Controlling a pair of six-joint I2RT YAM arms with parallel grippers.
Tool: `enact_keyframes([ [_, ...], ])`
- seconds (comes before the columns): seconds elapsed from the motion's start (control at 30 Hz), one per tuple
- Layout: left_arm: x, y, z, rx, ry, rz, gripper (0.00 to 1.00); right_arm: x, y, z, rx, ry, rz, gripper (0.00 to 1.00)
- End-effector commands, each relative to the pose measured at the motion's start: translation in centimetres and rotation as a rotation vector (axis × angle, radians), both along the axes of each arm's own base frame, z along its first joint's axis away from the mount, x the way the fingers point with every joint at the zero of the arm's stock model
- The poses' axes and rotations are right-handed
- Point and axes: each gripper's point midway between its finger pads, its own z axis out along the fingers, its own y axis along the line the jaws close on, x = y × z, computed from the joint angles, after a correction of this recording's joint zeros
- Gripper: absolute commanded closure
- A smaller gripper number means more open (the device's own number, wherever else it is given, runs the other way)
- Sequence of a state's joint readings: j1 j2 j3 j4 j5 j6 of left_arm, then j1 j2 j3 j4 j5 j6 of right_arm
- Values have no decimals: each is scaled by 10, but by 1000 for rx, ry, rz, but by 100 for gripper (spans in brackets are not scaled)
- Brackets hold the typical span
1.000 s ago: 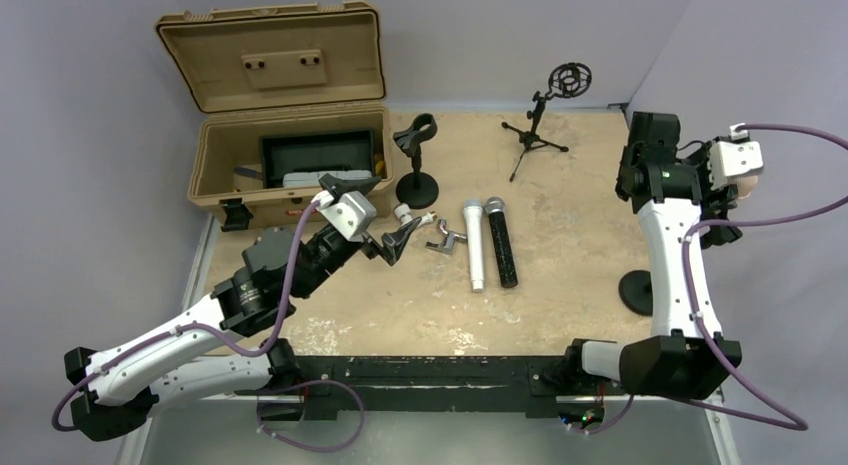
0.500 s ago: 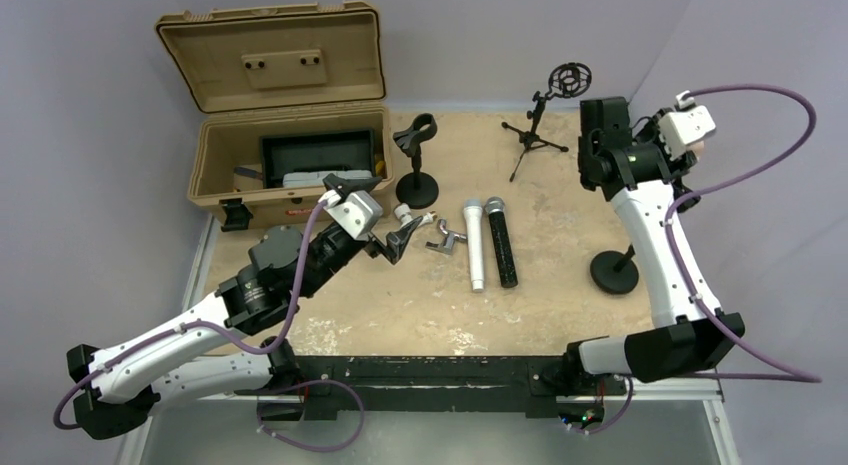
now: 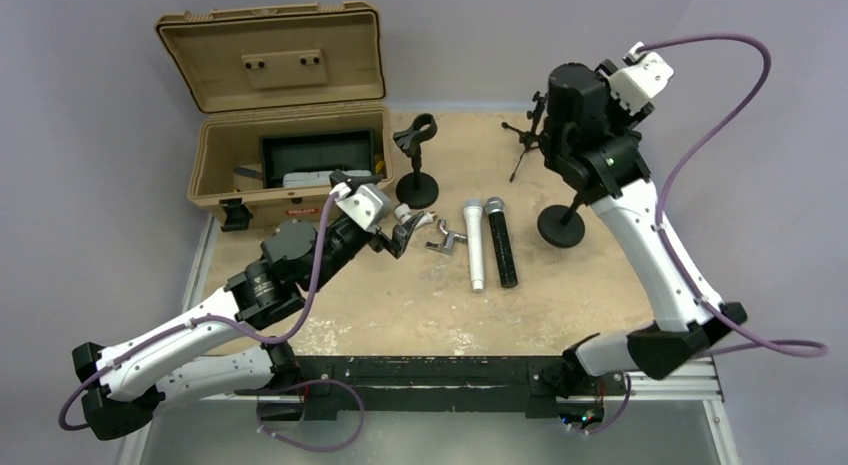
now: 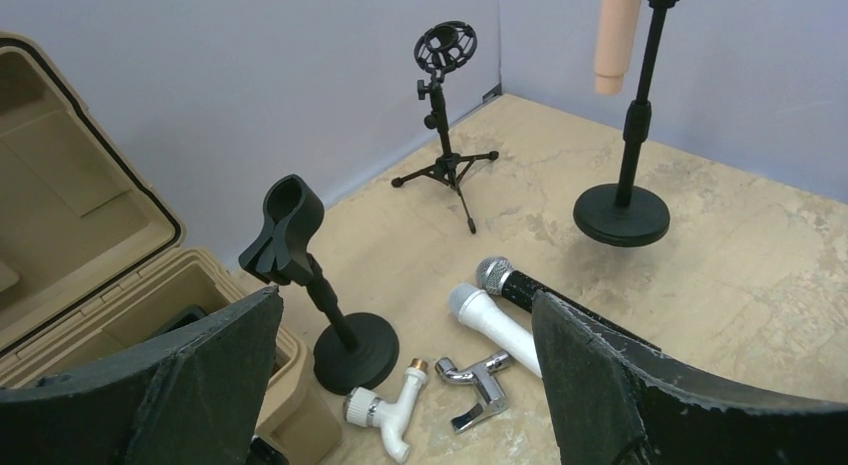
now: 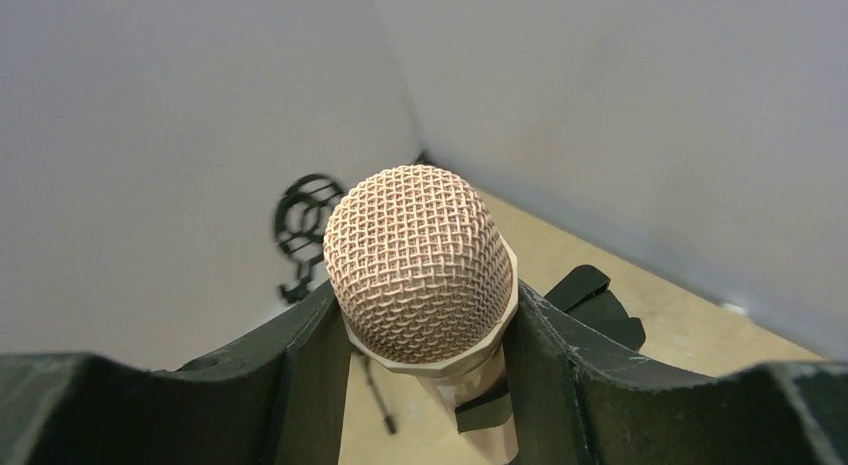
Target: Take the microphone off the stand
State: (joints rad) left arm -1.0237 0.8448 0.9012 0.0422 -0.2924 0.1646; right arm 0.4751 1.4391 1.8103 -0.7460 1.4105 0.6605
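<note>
Three microphones are in view. The pink microphone [image 5: 415, 255] stands upright between the fingers of the right gripper [image 5: 425, 310], which is clamped on it just under the mesh head. Its handle hangs close beside the pole of a round-base stand [image 4: 620, 213] toward the back right of the table [image 3: 570, 295]; whether that base rests on the table I cannot tell. The white microphone [image 3: 474, 247] and the black microphone [image 3: 500, 243] lie side by side mid-table, heads pointing away from the arms.

There are three stands: the one beside the pink microphone, a second round-base stand [image 3: 416, 188] with an empty clip near the case, and a tripod stand [image 4: 445, 165] with a ring shock mount by the back wall.

Two fittings, a white tap [image 4: 385, 410] and a chrome fitting [image 4: 478, 380], lie just beside the left gripper [image 3: 397, 239], whose jaws stand wide with nothing between them.

One tan case [image 3: 225, 175] sits open with its lid up; the small red label [image 3: 299, 213] on its front is too small to read
</note>
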Motion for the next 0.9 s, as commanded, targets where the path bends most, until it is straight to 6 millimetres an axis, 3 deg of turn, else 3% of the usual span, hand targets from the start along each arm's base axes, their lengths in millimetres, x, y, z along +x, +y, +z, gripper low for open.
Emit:
enact_keyframes([
  [0.0, 4, 7, 15, -79, 13, 21, 8, -10, 24, 103, 24, -358, 375, 100],
  [0.17, 5, 19, 21, -104, 8, 63, 8, 4, 84, 138, 8, -444, 731, 100],
  [0.3, 3, 28, 23, -119, 22, 87, 8, -8, 158, 161, -169, -508, 1166, 100],
  [0.37, 2, 34, 24, -140, 42, 98, 8, -13, 203, 156, -272, -477, 1405, 100],
  [0.47, 1, 46, 9, -143, 124, 122, 7, -27, 250, 136, -380, -446, 1659, 100],
  [0.77, -3, 108, -10, -238, 267, 303, 7, -101, 343, 97, -543, -489, 2083, 100],
  [0.87, -8, 126, -14, -234, 282, 364, 7, -111, 370, 82, -544, -456, 2156, 100],
])
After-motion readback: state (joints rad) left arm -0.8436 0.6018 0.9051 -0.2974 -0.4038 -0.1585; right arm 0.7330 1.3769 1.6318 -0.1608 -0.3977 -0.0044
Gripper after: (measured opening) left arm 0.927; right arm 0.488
